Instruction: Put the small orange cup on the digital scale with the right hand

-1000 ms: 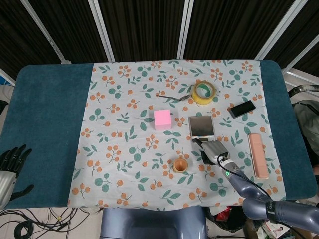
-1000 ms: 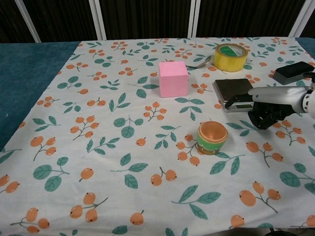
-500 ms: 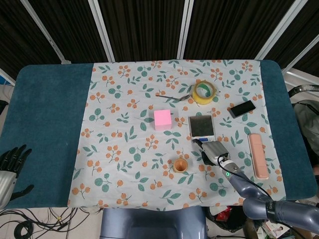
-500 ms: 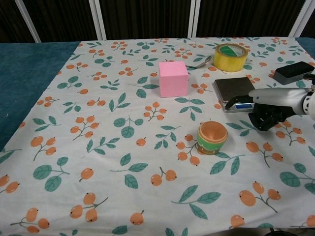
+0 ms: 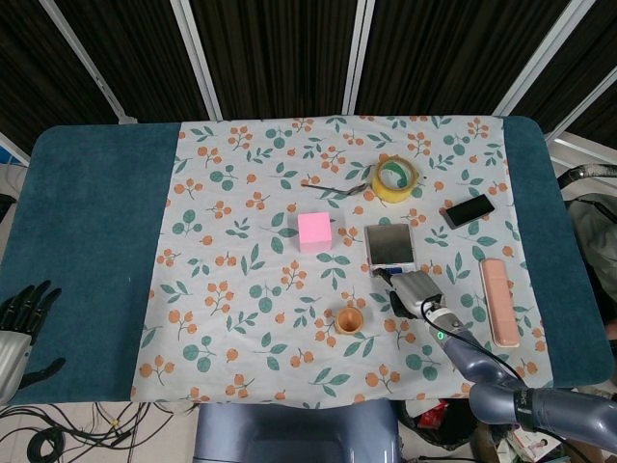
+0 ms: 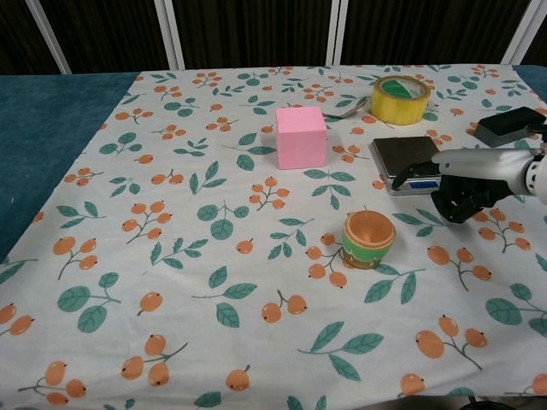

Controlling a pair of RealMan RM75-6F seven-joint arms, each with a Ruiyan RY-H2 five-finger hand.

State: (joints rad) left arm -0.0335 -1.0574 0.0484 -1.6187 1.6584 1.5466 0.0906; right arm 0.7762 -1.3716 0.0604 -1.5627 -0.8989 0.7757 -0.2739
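Note:
The small orange cup [image 5: 349,319] [image 6: 369,239], with a green band round it, stands upright on the floral cloth, in front of the digital scale [image 5: 390,245] [image 6: 408,159]. Nothing lies on the scale's dark plate. My right hand [image 5: 413,292] [image 6: 466,184] hovers low at the scale's near right corner, to the right of the cup and apart from it. It holds nothing; its dark fingers hang loosely bent and the index finger points left. My left hand [image 5: 17,328] hovers open at the table's near left corner, far from everything.
A pink cube [image 5: 314,231] [image 6: 301,137] stands left of the scale. Behind the scale lie a yellow tape roll [image 5: 395,179] [image 6: 401,99] and a thin metal tool [image 5: 333,187]. A black phone [image 5: 469,210] [image 6: 510,125] and a pink case [image 5: 498,301] lie to the right.
My right hand has stayed at the scale's near right corner. The cup and the left hand have not moved.

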